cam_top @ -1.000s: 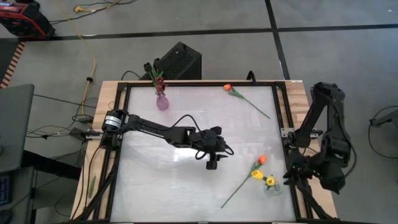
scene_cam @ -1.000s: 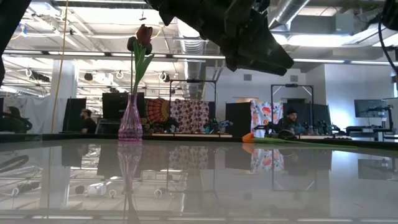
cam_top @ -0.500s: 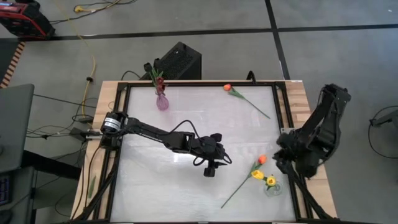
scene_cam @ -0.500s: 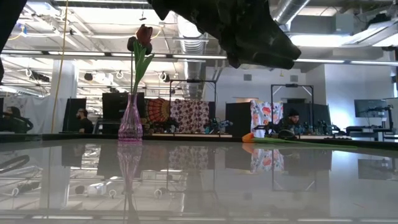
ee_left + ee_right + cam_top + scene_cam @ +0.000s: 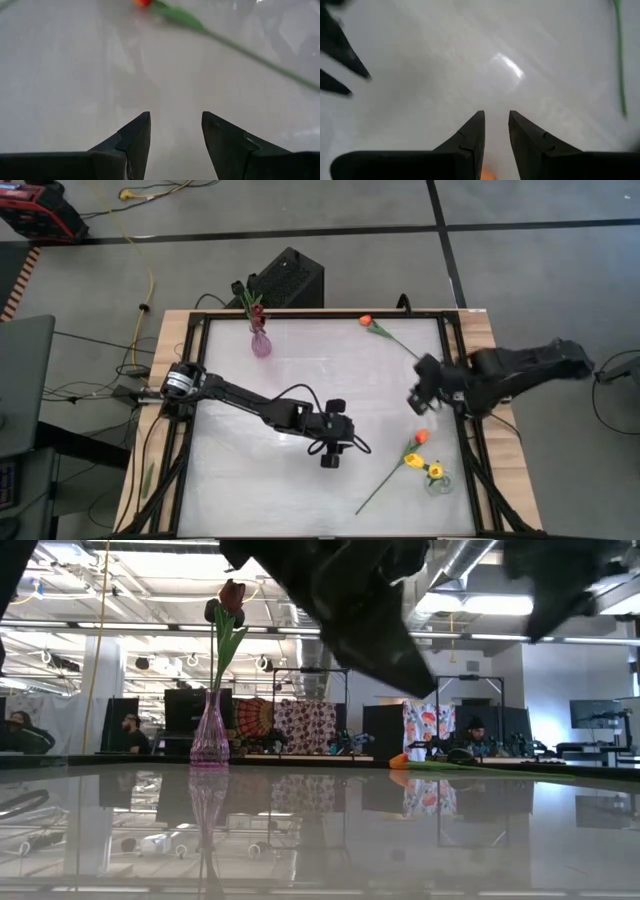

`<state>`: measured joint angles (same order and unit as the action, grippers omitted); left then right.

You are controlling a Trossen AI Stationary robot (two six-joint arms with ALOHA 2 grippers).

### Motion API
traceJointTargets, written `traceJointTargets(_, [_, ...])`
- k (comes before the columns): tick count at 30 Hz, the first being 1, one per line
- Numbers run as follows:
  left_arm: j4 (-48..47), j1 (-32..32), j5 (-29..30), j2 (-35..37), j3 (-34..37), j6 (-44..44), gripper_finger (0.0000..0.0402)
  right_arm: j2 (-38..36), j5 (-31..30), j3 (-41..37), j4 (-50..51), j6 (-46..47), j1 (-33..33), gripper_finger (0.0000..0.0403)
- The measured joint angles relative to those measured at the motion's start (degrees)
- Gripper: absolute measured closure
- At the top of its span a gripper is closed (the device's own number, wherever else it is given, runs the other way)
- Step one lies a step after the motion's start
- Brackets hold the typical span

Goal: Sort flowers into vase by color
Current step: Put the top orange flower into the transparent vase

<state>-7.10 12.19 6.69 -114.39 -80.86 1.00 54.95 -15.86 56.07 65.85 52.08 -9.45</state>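
A purple vase [image 5: 260,343] with dark red tulips [image 5: 254,305] stands at the table's far left; it also shows in the low view [image 5: 209,735]. An orange tulip [image 5: 366,321] lies at the far right. An orange tulip [image 5: 421,437] lies at the near right beside a clear vase [image 5: 437,477] that holds two yellow flowers. My left gripper [image 5: 328,462] hovers open and empty over the table's middle [image 5: 175,125]. My right gripper [image 5: 415,400] hangs above the near orange tulip, narrowly open and empty [image 5: 496,122].
The white tabletop [image 5: 300,380] is framed by black rails, with wooden edges left and right. A black box [image 5: 290,277] stands behind the far edge. People and screens show in the room beyond the table in the low view.
My right arm has swung from its place at the table's near right edge out over the table, toward the far and left, and now reaches above the near orange tulip. My left gripper has drifted a little toward the near edge. No flower has moved.
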Motion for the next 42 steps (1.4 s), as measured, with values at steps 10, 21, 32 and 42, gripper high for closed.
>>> traceJointTargets(10, [-8.37, 3.61, -1.9, 3.11, 3.64, -2.42, 0.0235, 12.33, 18.69, -0.01, -13.18, -32.25, 36.32, 0.0289])
traceJointTargets(21, [20.35, 2.45, 3.6, 26.35, 34.11, 1.65, 0.0235, 31.06, 19.04, -0.07, -20.72, -48.36, 54.14, 0.0216])
traceJointTargets(32, [24.79, 5.0, 3.01, 34.69, 43.76, 8.31, 0.0235, 44.86, 16.05, 4.37, -21.86, -61.13, 60.12, 0.0174])
traceJointTargets(42, [23.69, 6.78, 2.99, 34.69, 43.74, 11.73, 0.0235, 48.19, 14.63, 4.87, -22.67, -64.27, 61.08, 0.0211])
